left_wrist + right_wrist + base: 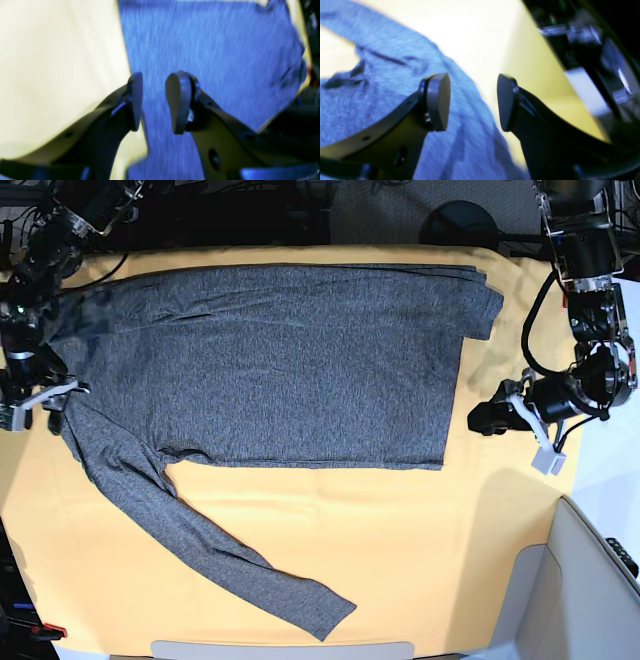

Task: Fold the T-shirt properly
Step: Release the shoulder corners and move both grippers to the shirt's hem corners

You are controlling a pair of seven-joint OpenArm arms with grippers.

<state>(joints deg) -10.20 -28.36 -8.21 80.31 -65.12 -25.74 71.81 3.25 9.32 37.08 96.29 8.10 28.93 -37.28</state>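
T-shirt (290,370) spread flat across yellow table cloth (400,550), one long sleeve trailing toward near edge. Left gripper (153,102) spread, holding nothing, above shirt's edge. Right gripper (473,101) also spread and empty, over shirt's border at opposite side.
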